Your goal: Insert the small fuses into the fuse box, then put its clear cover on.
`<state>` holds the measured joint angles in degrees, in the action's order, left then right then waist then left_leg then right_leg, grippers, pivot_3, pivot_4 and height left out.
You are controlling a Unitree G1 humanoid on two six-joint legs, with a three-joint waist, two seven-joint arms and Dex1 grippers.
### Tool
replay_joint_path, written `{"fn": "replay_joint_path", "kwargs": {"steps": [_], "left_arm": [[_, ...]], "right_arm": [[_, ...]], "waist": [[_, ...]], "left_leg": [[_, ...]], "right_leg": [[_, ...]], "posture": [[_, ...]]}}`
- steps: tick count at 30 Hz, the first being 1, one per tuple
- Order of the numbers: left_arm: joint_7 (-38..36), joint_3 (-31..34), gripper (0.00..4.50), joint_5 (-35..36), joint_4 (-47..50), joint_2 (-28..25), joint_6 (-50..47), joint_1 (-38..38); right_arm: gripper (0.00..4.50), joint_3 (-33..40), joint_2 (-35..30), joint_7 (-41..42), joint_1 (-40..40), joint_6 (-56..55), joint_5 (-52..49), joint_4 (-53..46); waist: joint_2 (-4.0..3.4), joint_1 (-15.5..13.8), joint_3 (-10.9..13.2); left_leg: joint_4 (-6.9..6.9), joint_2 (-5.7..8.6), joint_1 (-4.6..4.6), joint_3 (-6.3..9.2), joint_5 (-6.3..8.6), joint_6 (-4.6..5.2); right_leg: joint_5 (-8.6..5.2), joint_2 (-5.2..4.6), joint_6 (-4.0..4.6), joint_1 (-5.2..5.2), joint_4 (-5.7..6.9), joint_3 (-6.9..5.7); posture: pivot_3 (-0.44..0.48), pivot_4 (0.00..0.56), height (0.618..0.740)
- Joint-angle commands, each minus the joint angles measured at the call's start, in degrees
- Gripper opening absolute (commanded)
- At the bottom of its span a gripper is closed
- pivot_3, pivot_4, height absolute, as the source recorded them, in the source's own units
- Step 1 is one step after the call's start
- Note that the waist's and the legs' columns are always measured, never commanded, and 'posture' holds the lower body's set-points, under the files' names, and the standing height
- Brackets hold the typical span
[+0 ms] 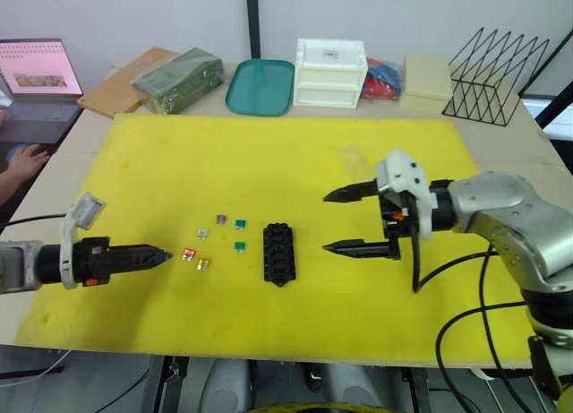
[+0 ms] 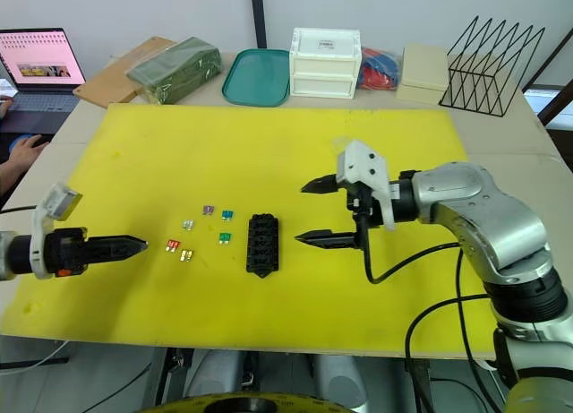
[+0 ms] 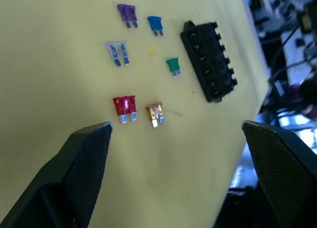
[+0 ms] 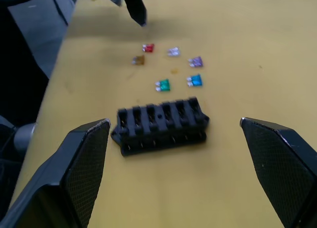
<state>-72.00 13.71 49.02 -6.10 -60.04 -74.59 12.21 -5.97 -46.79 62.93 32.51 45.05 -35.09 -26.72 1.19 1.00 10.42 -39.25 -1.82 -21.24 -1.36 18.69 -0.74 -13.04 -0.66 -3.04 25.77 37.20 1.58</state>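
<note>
Left eye view: a small black rectangular plastic fuse box (image 1: 278, 253) w/ two rows of slots is seen lying flat on the yellow mat (image 1: 295, 153), approx. mid-table, all slots empty. Six tiny plastic blade fuses are scattered loose just to the robot's left of it, none touching the box: a purple fuse (image 1: 221, 219), a teal fuse (image 1: 240, 224), a grey fuse (image 1: 202, 233), a green fuse (image 1: 240, 246), a red fuse (image 1: 188, 253) and an orange fuse (image 1: 203, 263). The left gripper (image 1: 164, 255) is held low over the mat, tip pointed toward the red fuse & just short of it; in the left wrist view its fingers (image 3: 84, 163) are seen spread wide, nothing between them. The right gripper (image 1: 333, 221) is held on the box's other side, near but apart; its two black fingers are parted wide, nothing gripped, box framed between them in the right wrist view. The clear cover can't be made out w/ certainty. At the table's back edge a teal plastic tray (image 1: 260, 87), a white drawer box (image 1: 329, 72) & a black wire rack (image 1: 498, 77) are lined up. A person's hand (image 1: 24, 162) is seen near a laptop (image 1: 36, 86) at far left.
</note>
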Motion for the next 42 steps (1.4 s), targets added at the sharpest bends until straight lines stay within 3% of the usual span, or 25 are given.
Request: {"fn": "replay_joint_path", "kwargs": {"steps": [1,3,42], "left_arm": [[1.6,-0.2,3.60,1.5,-3.0,1.2,-4.3,2.9],[2.9,-0.2,2.92,1.8,-4.3,2.7,-6.1,4.6],[4.8,-9.4,2.92,-4.1,-6.8,8.3,-0.4,7.2]], "right_arm": [[4.50,-0.9,1.0,-0.3,2.6,0.0,-1.0,-2.8],[4.50,-1.8,1.5,-0.2,3.5,-0.3,-0.6,-2.8],[4.50,-3.7,1.0,0.7,6.2,-2.5,2.5,-1.0]], "waist": [[0.00,-0.1,0.0],[0.03,-0.1,0.0],[0.02,-0.3,0.0]], "left_leg": [[0.00,0.00,0.00,0.01,0.00,0.00],[-0.01,0.00,-0.01,0.01,0.00,-0.01],[-0.03,0.05,-0.03,0.03,-0.01,-0.02]], "right_leg": [[0.00,0.00,0.00,0.00,0.01,-0.01],[0.00,-0.02,0.00,0.01,0.02,-0.01],[0.00,-0.10,0.01,0.00,0.02,-0.02]], "posture": [[0.000,0.150,0.740],[0.000,0.150,0.740],[0.000,0.150,0.740]]}}
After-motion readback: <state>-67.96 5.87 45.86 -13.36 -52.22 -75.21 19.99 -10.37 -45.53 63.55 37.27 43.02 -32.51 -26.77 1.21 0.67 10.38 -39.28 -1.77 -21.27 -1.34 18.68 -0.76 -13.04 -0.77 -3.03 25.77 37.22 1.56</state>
